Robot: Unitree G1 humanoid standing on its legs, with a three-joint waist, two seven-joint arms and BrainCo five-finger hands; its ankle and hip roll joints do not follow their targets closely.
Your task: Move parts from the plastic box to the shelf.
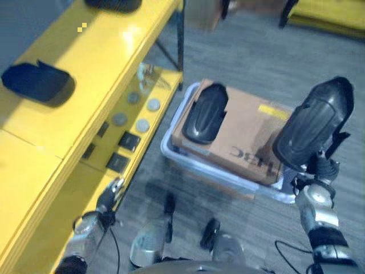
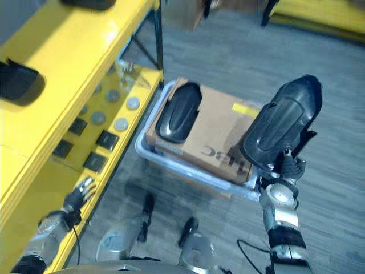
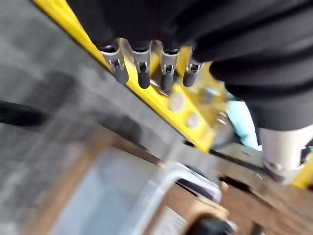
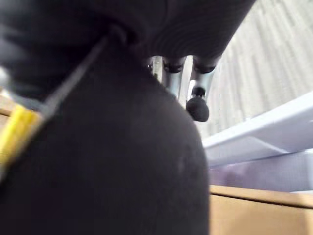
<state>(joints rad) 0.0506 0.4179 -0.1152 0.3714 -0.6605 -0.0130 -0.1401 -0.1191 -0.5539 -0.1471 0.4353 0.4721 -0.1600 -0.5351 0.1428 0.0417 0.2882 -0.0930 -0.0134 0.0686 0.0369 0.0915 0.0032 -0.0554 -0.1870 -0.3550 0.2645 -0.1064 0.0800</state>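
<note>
Our right hand [image 1: 317, 171] grips a black part [image 1: 313, 123] by its lower end, lifted clear above the plastic box [image 1: 171, 149] for carrying to the shelf [image 1: 68, 123]. Another part [image 1: 204, 113] lies below on cardboard [image 1: 245, 134]. Our left hand [image 1: 108, 197] moves quickly, open and empty, beside the shelf.

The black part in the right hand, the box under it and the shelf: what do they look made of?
The black part held up by the right hand: moulded plastic, judging by its smooth curved shell with a dull sheen. The plastic box: pale translucent plastic with a rounded rim. The shelf: probably painted metal, glossy yellow with glare, though that's uncertain.
</note>
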